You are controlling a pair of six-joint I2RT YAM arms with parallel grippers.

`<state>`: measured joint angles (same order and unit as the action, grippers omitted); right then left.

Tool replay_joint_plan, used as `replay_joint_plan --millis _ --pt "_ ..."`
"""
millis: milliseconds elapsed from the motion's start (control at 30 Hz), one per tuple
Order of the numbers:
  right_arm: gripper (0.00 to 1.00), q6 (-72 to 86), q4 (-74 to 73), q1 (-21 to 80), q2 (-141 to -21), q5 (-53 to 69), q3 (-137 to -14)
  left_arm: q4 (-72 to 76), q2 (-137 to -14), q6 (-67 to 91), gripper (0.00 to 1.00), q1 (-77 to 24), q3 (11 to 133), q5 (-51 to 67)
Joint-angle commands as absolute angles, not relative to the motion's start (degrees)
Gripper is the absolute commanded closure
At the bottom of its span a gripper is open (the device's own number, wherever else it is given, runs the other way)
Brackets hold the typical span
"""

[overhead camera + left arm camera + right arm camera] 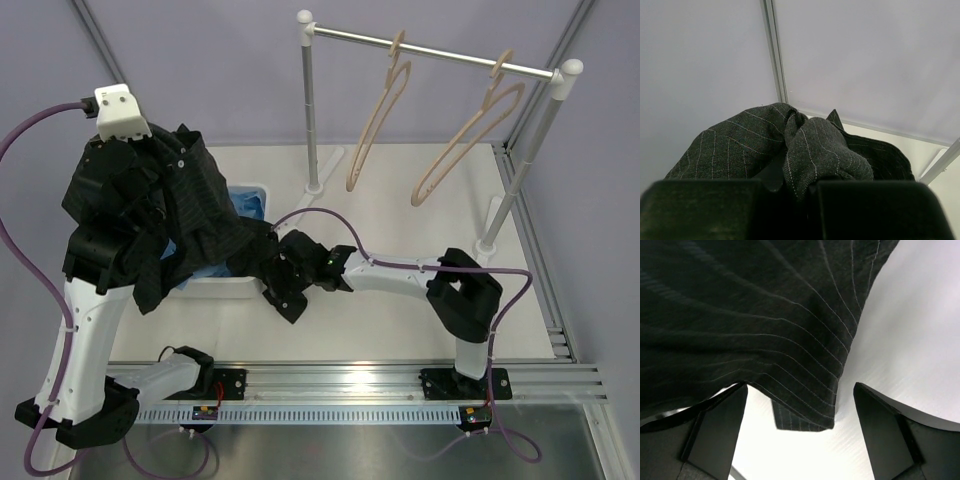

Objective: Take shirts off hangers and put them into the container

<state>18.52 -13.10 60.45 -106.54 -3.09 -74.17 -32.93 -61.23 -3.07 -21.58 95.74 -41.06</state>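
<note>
Near the container (222, 286), left pincer (790, 187) clamps black shirt (196, 200), hem (805, 421) at wide right pincer (799, 405)

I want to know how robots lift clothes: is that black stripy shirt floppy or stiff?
Probably floppy: the black shirt sags in loose folds and bunches at the left pincer. Likely light too: one small pinch seems to hold it.

The black shirt (195, 205) drapes over the container (228, 288) by the counter's (400, 330) left edge, covering most of its mouth, while the rack (440, 53) blocks the far edge, bare counter between its posts.
</note>
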Motion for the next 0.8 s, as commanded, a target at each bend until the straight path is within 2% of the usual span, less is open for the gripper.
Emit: replay_joint_plan --millis 0,100,233,333,367,467,667,767 --pt "0.05 22.40 -12.04 60.64 -111.34 -9.82 -77.07 -31.38 -60.21 -1.50 0.93 -21.18 95.80 -38.59" --pt "0.06 25.73 -13.62 60.64 -113.81 -13.87 -77.70 -31.46 -59.59 -1.41 0.91 -21.09 95.63 -37.97" --pt "0.13 27.86 -14.94 60.64 -116.01 -17.40 -78.13 -31.46 -58.97 -1.49 0.89 -21.01 95.54 -37.88" --pt "0.29 28.56 -15.21 60.73 -116.63 -19.42 -77.70 -31.29 -58.45 -1.32 0.88 -21.09 95.10 -37.44" --pt "0.40 28.65 -14.42 60.73 -116.46 -19.68 -77.17 -31.12 -58.36 -1.32 0.87 -21.01 94.84 -37.35" --pt "0.54 28.74 -12.83 60.91 -115.14 -20.65 -75.33 -31.20 -58.27 -0.97 0.86 -21.00 94.48 -37.09" --pt "0.99 28.83 -13.36 61.52 -113.03 -22.85 -74.88 -30.76 -58.18 -0.26 0.85 -21.00 92.11 -37.09" --pt "1.00 28.83 -14.85 61.87 -111.11 -24.69 -74.88 -31.11 -58.09 -0.26 0.85 -21.01 91.06 -37.79"
